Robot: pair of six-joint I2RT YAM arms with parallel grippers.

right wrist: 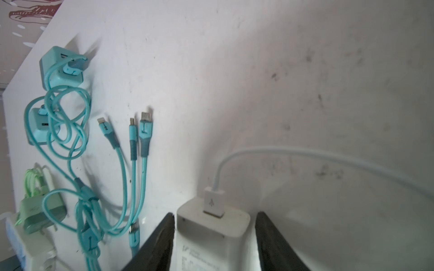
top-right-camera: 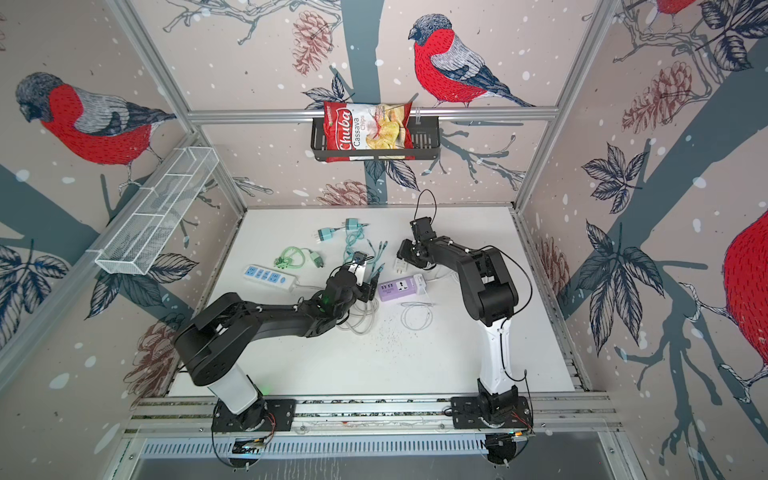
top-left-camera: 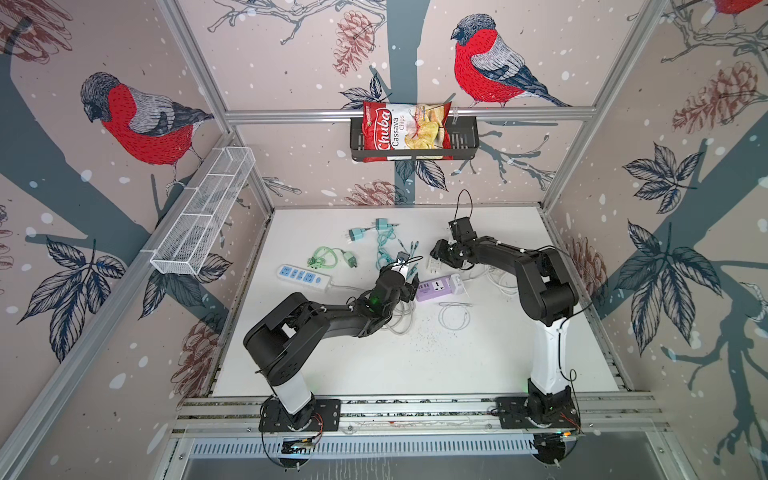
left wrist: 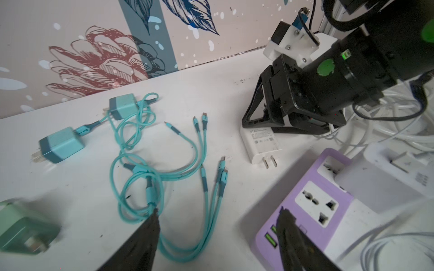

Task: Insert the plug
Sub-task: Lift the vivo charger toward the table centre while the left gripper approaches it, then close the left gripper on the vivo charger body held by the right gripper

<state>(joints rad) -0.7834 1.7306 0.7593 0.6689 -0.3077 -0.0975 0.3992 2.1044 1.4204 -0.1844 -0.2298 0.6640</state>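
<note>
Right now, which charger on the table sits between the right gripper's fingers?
The white charger, white USB cable plugged in; the teal chargers and the green charger lie well aside.

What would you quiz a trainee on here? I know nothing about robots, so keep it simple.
1. True or false: the white charger is already plugged into the purple power strip.
2. Which end effector has the white charger between its fingers? A) left B) right
3. How many power strips lie on the table?

Key:
1. False; it lies flat on the table.
2. B, the right end effector.
3. Two: the purple one and the blue-and-white power strip.
</note>
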